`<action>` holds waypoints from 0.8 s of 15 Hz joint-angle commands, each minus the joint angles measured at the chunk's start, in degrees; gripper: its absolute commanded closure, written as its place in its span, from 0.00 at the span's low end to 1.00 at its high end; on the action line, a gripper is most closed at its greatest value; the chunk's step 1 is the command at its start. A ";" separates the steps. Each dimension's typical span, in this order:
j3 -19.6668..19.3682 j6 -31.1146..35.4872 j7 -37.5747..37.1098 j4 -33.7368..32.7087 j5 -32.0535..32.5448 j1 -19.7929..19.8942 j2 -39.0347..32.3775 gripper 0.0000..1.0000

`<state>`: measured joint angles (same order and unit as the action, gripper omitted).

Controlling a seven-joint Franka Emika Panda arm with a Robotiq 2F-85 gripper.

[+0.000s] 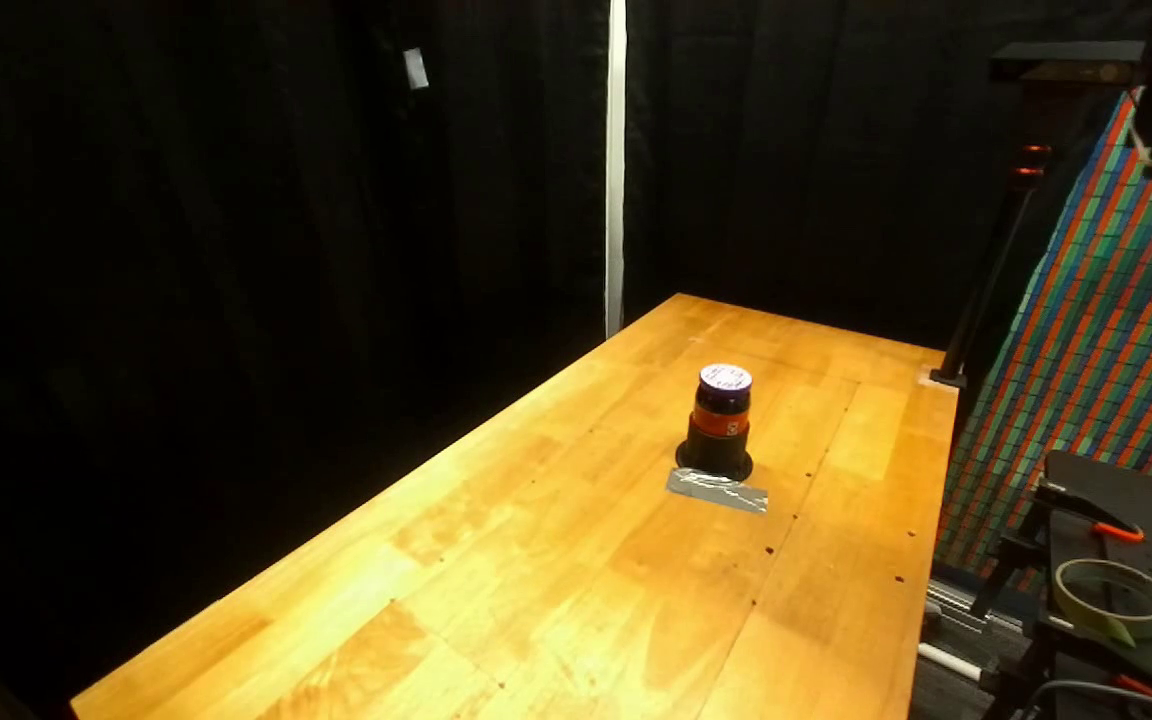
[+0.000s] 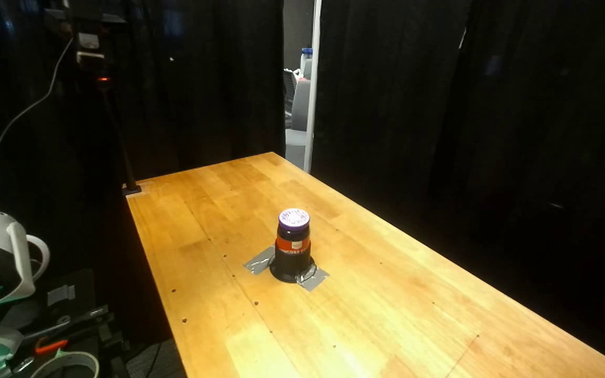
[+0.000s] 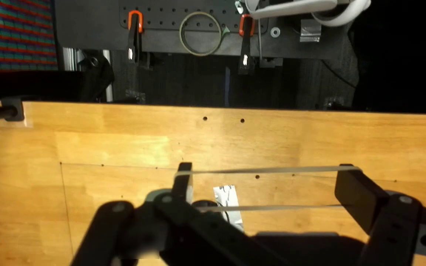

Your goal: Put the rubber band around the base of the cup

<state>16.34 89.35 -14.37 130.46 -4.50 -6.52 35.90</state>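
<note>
The cup (image 1: 721, 425) stands upright on the table in both exterior views (image 2: 293, 245). It has a dark flanged base, a red-orange band and a pale top with a purple rim. The rubber band (image 3: 272, 170) is stretched in a long loop around both fingers of my gripper (image 3: 266, 184) in the wrist view. The gripper is open wide, with only the band's two strands spanning the gap. A dark rounded part, seemingly of the cup (image 3: 204, 203), shows beside the left finger, mostly hidden by it. The gripper is partly in view in both exterior views.
Silver tape strips (image 2: 258, 261) lie at the cup's base on the wooden table (image 1: 536, 560). A dark pole (image 1: 954, 340) is fixed at a table corner. Beyond the table edge, a black side bench (image 3: 161, 38) carries clamps and a tape roll (image 3: 200, 54).
</note>
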 commanded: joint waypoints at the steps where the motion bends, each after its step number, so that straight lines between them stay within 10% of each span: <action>1: 2.89 5.77 -0.68 -10.00 3.19 -0.21 -13.28 0.00; 12: -1.86 14.46 0.31 -26.28 12.76 -1.56 -45.08 0.00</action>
<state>17.55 105.03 -14.82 109.83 7.58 -6.77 -2.40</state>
